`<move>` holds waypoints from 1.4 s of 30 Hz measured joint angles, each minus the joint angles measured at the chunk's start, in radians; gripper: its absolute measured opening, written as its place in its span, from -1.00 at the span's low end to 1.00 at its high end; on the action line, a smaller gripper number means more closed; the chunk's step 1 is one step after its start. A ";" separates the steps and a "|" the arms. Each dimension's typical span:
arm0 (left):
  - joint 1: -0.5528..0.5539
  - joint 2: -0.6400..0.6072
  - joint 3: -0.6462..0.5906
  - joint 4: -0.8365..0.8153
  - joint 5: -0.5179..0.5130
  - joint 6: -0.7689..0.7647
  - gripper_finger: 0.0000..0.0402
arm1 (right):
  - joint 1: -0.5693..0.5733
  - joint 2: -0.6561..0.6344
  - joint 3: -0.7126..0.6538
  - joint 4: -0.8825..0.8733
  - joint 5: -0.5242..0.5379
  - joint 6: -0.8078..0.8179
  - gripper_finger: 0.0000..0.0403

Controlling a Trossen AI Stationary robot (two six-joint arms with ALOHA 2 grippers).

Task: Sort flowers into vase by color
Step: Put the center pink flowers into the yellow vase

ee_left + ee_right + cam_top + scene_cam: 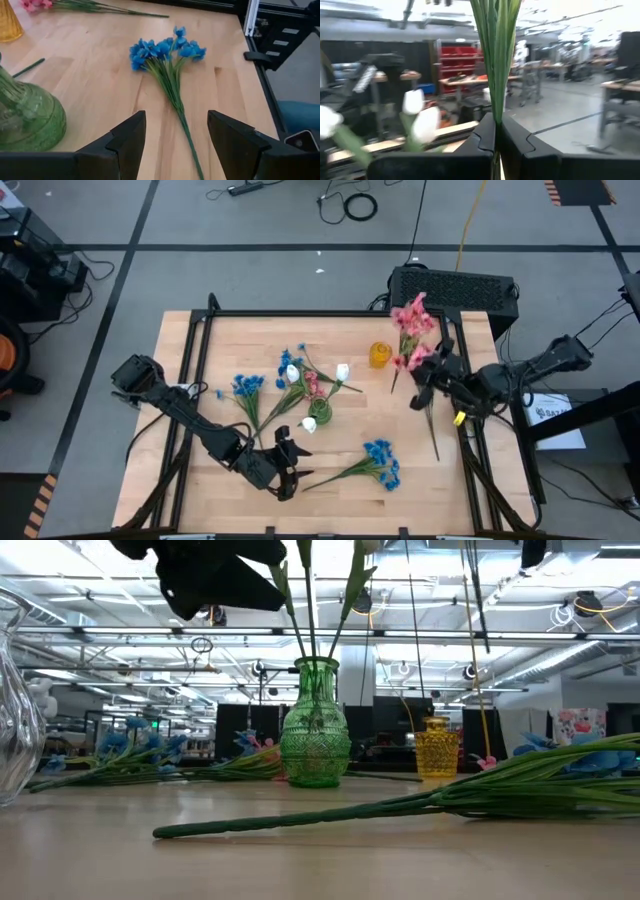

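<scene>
Meanwhile the right hand (pixel 428 385), clamped on a pink flower spray (pixel 411 320), holds it beside the yellow vase (pixel 380 355); next, probably lowering the stem inside. Left hand (pixel 175 137) gapes empty over the blue spray (pixel 162 52) on the surface (pixel 470 490).

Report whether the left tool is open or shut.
Open. In the left wrist view the left tool has its two dark fingers spread apart, empty, with the blue flower spray's stem lying between them on the table.

Blue flowers (pixel 165 50), textured green vase (pixel 314 725), yellow vase (pixel 436 748), pink spray (pixel 412 330).
</scene>
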 joint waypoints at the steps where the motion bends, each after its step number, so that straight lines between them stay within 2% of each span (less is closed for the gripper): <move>1: 0.003 0.000 0.000 0.005 0.000 0.007 0.09 | -0.024 0.000 0.000 0.008 -0.001 -0.015 -0.99; 8: 0.014 0.000 0.000 0.021 -0.009 0.015 0.09 | -0.219 0.012 0.000 0.021 -0.010 -0.035 -0.99; 17: 0.014 0.001 0.000 0.022 -0.065 0.056 0.09 | -0.486 0.106 0.000 0.094 -0.189 0.027 -1.00; 24: 0.018 0.001 0.000 0.021 -0.070 0.077 0.09 | -0.623 0.220 0.000 0.123 -0.246 0.068 -1.00; 32: 0.020 0.001 0.000 0.019 -0.070 0.077 0.09 | -0.726 0.321 0.000 0.184 -0.300 0.103 -1.00; 42: 0.020 0.001 0.000 0.018 -0.070 0.073 0.09 | -0.767 0.415 0.000 0.183 -0.325 0.107 -1.00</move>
